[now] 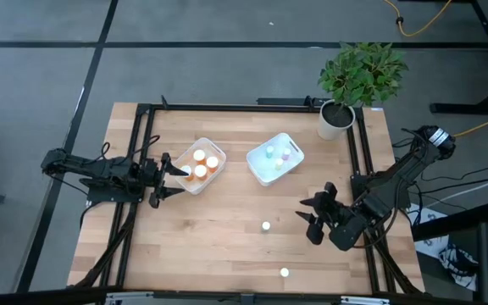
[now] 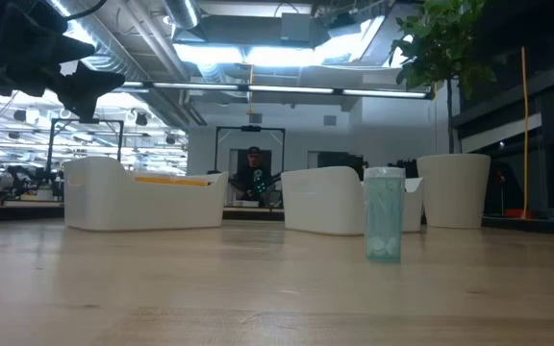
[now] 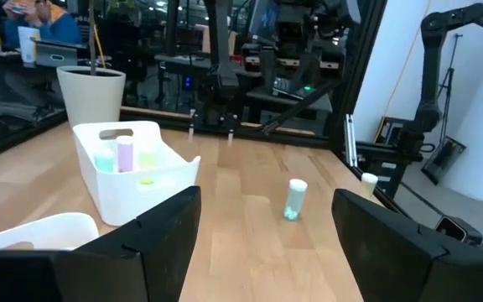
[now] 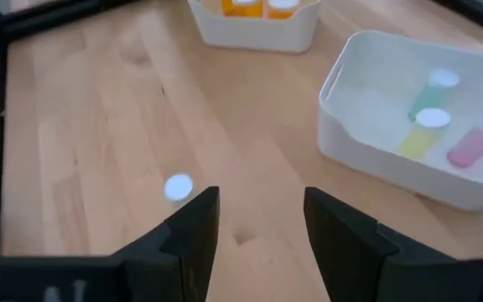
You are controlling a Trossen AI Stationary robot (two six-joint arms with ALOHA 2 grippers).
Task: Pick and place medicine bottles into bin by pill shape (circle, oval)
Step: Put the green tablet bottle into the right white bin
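Observation:
Two loose medicine bottles with pale caps stand upright on the wooden table: one at mid-table (image 1: 265, 226), pale green in the low view (image 2: 384, 227) and the left wrist view (image 3: 295, 200), and one near the front edge (image 1: 284, 273). A white bin (image 1: 202, 163) holds orange bottles. A second white bin (image 1: 275, 158) holds pale green, pink and yellow bottles (image 4: 433, 130). My left gripper (image 1: 172, 174) is open and empty beside the orange-bottle bin. My right gripper (image 1: 312, 216) is open and empty, just right of the mid-table bottle (image 4: 178, 187).
A white pot with a green plant (image 1: 337, 119) stands at the table's far right corner. A black frame (image 1: 252, 107) runs along the table's edges. Bare wood lies between the bins and the front edge. A person (image 2: 251, 178) sits in the room behind.

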